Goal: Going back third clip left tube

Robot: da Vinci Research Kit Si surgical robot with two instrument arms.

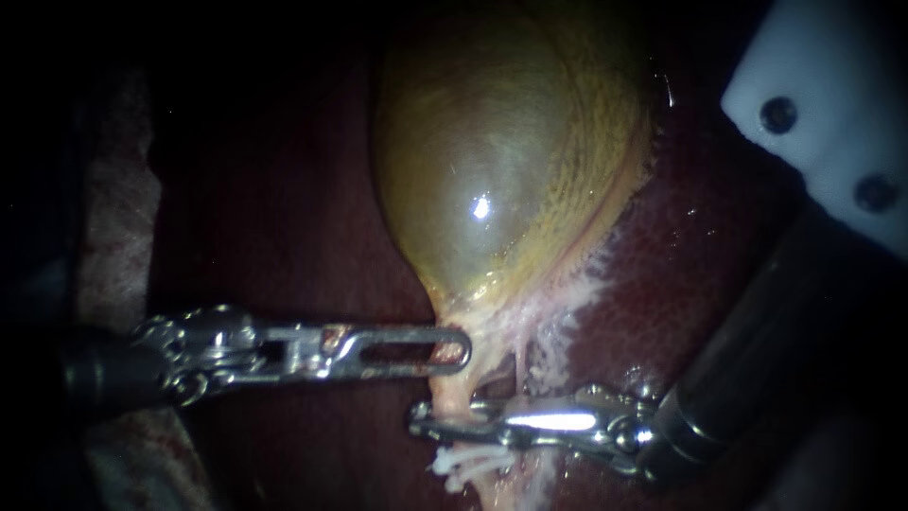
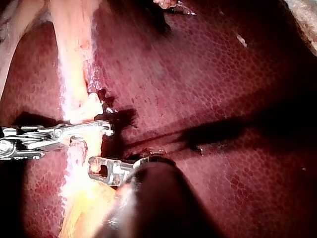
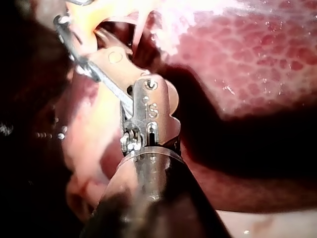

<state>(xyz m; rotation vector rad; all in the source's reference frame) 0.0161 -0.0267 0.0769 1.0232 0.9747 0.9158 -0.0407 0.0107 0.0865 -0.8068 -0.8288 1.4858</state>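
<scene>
The yellow-green gallbladder (image 1: 501, 161) lies on the dark red liver (image 1: 700, 284). Its neck narrows into a pale tube (image 1: 454, 393). My left instrument (image 1: 459, 352) comes in level from the left, and its slotted jaws are shut on the gallbladder's neck. My right instrument (image 1: 421, 423) reaches in from the lower right, and its jaws stand open with the tube between them. White clips (image 1: 468, 464) sit across the tube just below those jaws. In the left wrist view the right instrument (image 2: 101, 131) crosses the tube (image 2: 74, 94) ahead of my left instrument (image 2: 96, 168).
A white plastic part (image 1: 832, 123) with two dark holes fills the upper right corner. Pale, stringy tissue (image 1: 567, 303) fringes the gallbladder's right edge. A thin strand (image 1: 518, 364) hangs beside the tube. In the right wrist view, liver (image 3: 257, 44) lies beside my right instrument (image 3: 81, 29).
</scene>
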